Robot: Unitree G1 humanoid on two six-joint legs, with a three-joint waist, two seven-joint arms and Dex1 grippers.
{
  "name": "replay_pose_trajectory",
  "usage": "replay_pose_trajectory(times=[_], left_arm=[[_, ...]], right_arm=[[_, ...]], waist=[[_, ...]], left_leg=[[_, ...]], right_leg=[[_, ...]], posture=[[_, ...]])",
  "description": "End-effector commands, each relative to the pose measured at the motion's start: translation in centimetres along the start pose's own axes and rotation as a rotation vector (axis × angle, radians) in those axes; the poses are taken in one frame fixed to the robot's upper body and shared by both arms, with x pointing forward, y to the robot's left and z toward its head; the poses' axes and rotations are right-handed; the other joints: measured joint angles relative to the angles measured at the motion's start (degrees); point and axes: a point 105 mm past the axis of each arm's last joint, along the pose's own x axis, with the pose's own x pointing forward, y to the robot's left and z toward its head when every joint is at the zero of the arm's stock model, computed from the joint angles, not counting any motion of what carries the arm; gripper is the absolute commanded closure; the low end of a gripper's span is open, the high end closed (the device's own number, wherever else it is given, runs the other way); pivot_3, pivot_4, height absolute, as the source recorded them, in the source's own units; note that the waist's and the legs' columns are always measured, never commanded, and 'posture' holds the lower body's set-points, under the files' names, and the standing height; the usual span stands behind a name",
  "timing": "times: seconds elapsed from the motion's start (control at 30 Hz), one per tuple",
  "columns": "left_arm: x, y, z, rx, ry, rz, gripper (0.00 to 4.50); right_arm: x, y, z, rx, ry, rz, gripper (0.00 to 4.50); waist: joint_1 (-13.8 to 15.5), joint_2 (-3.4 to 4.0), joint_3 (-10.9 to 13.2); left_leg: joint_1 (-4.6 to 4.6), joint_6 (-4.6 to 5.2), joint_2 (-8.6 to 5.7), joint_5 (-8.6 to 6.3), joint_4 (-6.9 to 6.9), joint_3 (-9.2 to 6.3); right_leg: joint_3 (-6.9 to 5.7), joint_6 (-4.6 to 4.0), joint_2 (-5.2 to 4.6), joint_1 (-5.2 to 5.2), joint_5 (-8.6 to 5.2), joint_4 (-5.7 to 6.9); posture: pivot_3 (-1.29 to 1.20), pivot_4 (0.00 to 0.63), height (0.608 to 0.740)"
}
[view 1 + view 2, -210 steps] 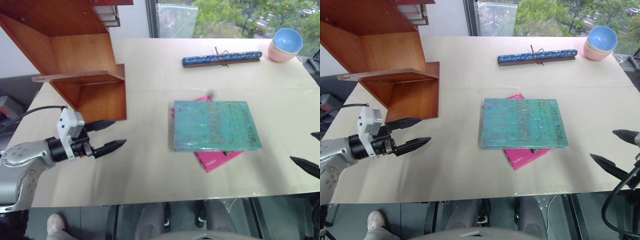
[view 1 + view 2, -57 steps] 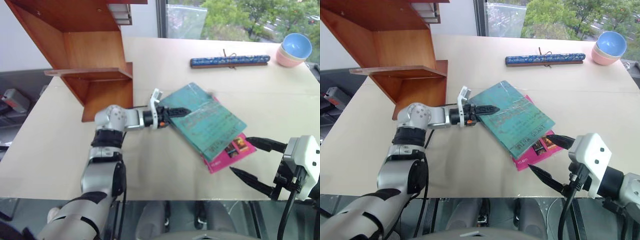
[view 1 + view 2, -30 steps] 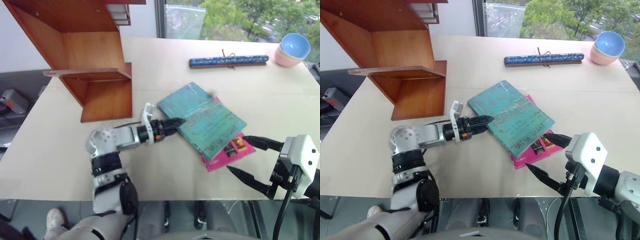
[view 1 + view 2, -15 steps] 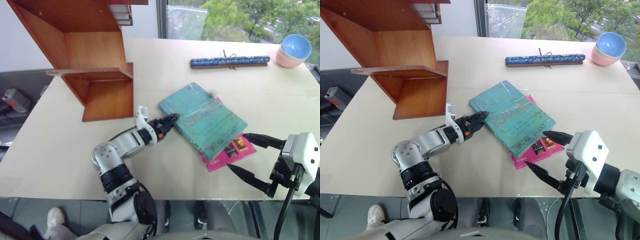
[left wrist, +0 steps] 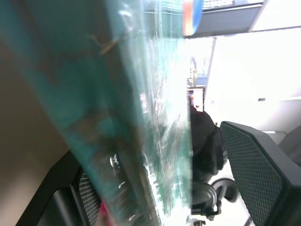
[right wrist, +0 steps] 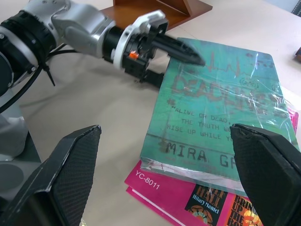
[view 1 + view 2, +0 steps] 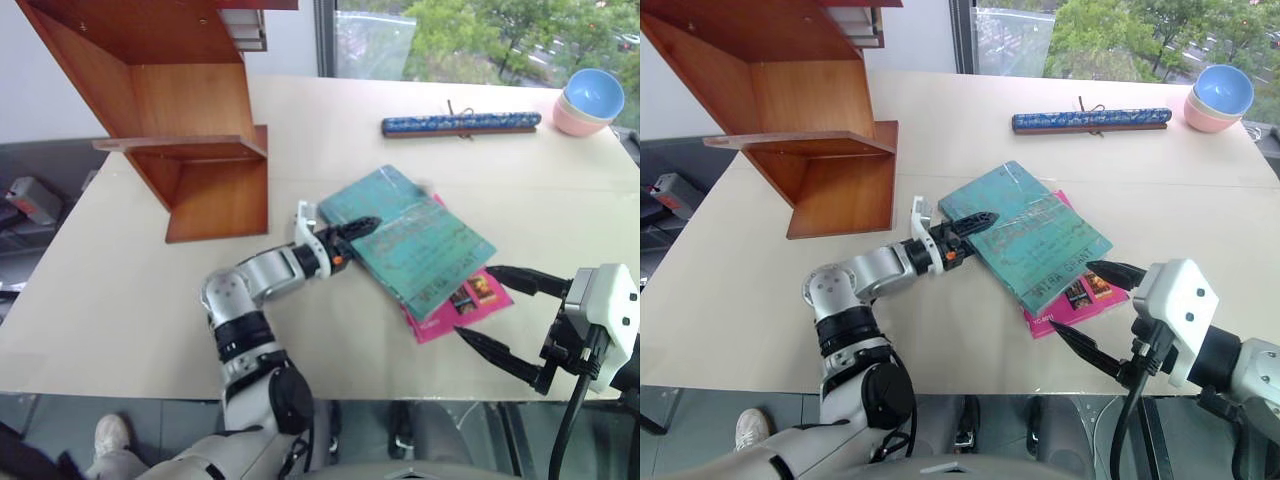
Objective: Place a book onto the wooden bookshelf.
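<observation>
The worktop (image 7: pixel 1160 200) is a broad pale slab, and at its far left corner stands the wooden bookshelf (image 7: pixel 810 130), reddish-brown, with a low flat board open toward the middle of the worktop and taller boards above it. Near the worktop's centre lies the book (image 7: pixel 1025 232), large, thin and teal-green, skewed at an angle and resting on top of a smaller pink book (image 7: pixel 1080 295) whose corner sticks out toward the robot. It is sealed in glossy clear film that catches the light, so I judge it slippery under black pads; it looks stiff enough to stay flat if lifted by 1 edge, but its wide cover would give it leverage to swing or slide from a shallow pinch. The left gripper (image 7: pixel 965 228) reaches level across the worktop to the book's long left edge, a little in from the corner nearest the shelf: 1 finger lies over the cover and the other sits low at the edge, the jaws wide apart and straddling that edge without a clear clamp on it yet. A deeper bite along that edge, well in from the corner, seems the safer hold, and sliding the lower finger under should be easier where the book overhangs the pink one. The right gripper (image 7: pixel 1100 312) hangs just off the near right corner of the books, jaws fully spread and holding nothing.
</observation>
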Motion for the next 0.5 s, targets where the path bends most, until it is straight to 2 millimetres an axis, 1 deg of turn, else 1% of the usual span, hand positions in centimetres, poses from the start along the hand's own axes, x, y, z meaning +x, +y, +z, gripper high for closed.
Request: replay_pose_trajectory(times=[0.03,0.07,0.1,0.13,0.23,0.33,0.37,0.5], left_arm=[[1.8,-2.1,-1.1,0.002,0.05,-0.066,0.71],[1.9,-1.9,-1.3,-0.018,0.052,-0.059,1.1],[1.9,-1.7,-1.4,-0.027,0.054,-0.054,1.24],[1.8,-1.5,-1.5,-0.028,0.054,-0.043,1.57],[1.5,-1.4,-1.5,-0.032,0.047,-0.05,2.95],[1.1,-1.8,-0.8,-0.028,0.019,-0.078,4.28],[0.9,-2.0,-0.6,-0.02,0.013,-0.086,4.48],[-1.0,-2.7,0.9,0.059,-0.002,-0.126,4.48]], right_arm=[[0.0,0.3,0.7,-0.031,-0.024,0.004,0.0],[0.0,0.3,0.7,-0.03,-0.024,0.003,0.0],[0.0,0.3,0.7,-0.029,-0.025,0.003,0.0],[0.0,0.3,0.7,-0.028,-0.024,0.003,0.0],[-0.1,0.3,0.7,-0.027,-0.023,0.001,0.0],[-0.1,0.3,0.7,-0.026,-0.023,0.001,0.0],[-0.1,0.3,0.7,-0.025,-0.025,0.001,0.0],[0.1,0.3,0.8,-0.029,-0.033,0.0,0.0]], waist=[[0.01,0.0,0.0],[0.02,-0.01,0.0],[0.03,-0.01,0.0],[0.03,0.0,0.0],[0.04,0.0,0.0],[0.06,-0.01,-0.01],[0.04,-0.01,-0.01],[-0.02,-0.01,0.01]], left_leg=[[-0.01,0.0,0.0,0.0,0.0,-0.01],[-0.01,0.0,0.0,0.0,0.0,-0.02],[-0.01,0.0,0.0,0.0,0.0,-0.02],[-0.01,0.0,0.0,0.0,0.0,-0.02],[-0.01,0.0,0.0,0.0,0.0,-0.02],[-0.01,0.0,0.0,0.0,0.0,-0.02],[-0.01,0.0,0.0,0.0,0.0,-0.03],[0.01,-0.01,-0.01,0.0,0.0,-0.02]], right_leg=[[-0.01,0.0,0.0,0.0,0.0,0.0],[-0.01,0.0,0.0,0.0,0.0,0.0],[-0.02,0.0,0.0,0.0,0.0,0.0],[-0.02,0.0,-0.01,0.0,0.0,0.0],[-0.01,0.0,-0.01,0.0,0.0,0.0],[-0.02,0.0,-0.01,0.0,0.0,0.0],[-0.03,0.0,-0.01,0.01,0.0,0.0],[-0.02,0.0,0.0,0.02,0.0,0.0]], posture=[[0.0,0.15,0.738],[0.0,0.15,0.738],[0.0,0.15,0.738],[0.0,0.15,0.738],[0.0,0.15,0.738],[0.0,0.15,0.738],[0.0,0.15,0.738],[0.0,0.15,0.738]])
